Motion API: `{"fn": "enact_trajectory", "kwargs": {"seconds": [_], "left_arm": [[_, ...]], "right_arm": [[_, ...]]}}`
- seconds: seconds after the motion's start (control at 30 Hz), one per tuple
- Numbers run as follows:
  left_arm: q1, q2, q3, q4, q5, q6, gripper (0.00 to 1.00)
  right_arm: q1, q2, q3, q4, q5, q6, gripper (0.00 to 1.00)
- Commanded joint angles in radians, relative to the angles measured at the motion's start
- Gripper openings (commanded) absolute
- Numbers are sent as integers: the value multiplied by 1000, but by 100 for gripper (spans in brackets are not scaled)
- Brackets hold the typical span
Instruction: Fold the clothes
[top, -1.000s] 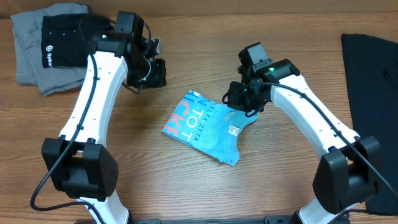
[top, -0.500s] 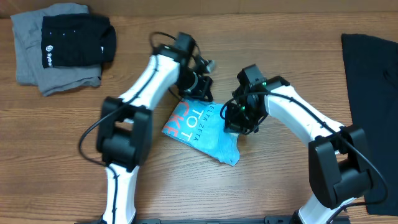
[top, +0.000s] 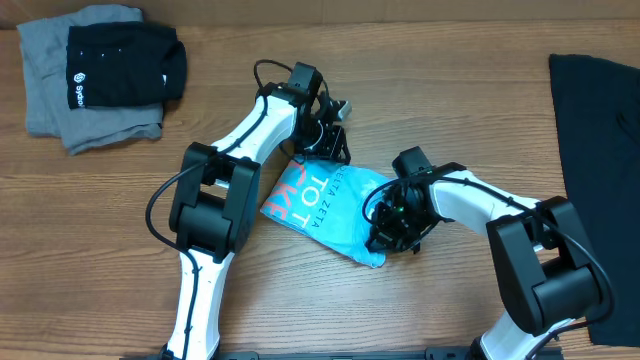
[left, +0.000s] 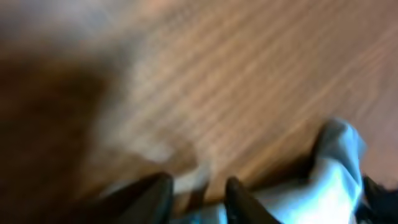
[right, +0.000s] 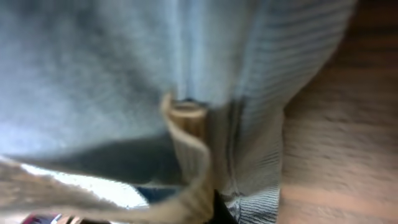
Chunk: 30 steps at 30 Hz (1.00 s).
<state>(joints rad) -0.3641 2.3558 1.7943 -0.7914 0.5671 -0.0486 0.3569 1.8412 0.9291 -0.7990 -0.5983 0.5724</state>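
Overhead, the light blue T-shirt (top: 325, 205) lay in the middle of the frame, bunched into a small bundle on the table (top: 450, 60). It had hardly moved, but both arms had.

A second ago the left gripper (top: 330, 148) was up near the grey and black pile (top: 95, 75) in the upper left. Now it was at the shirt's top edge. The right gripper (top: 390, 228) had slid from the shirt's upper right corner down to its lower right side, touching the cloth.

The left wrist view was blurry. Its fingers (left: 155, 196) looked a little apart, but I could not tell if they pinched cloth. The right wrist view showed cloth up close and bare table at the right, so I could not tell there either.

Both grippers now met the shirt - it looked like they were getting ready for the next fold.
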Motion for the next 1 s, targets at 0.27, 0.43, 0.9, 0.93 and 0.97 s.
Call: {"fn": "enact_trajectory", "kwargs": {"seconds": [0.27,0.43,0.9,0.93,0.97], "left_arm": [[77,30,182,-92,-195,11,42],[126,30,402,-328,-222,12,42],[152,31,504,-860,-23,189,74],[132,30,504,-893,-12,191,72],[124,22,504,-898,2,191,72]], "right_arm": [[-47,6,-31,-69,249,84,4],[-104,-18,67,-199,414,87,4],[-207,-69,405,-356,543,2,100],[-211,-69,432,-357,546,0,100],[-216,-69,444,-357,546,-1,100]]}}
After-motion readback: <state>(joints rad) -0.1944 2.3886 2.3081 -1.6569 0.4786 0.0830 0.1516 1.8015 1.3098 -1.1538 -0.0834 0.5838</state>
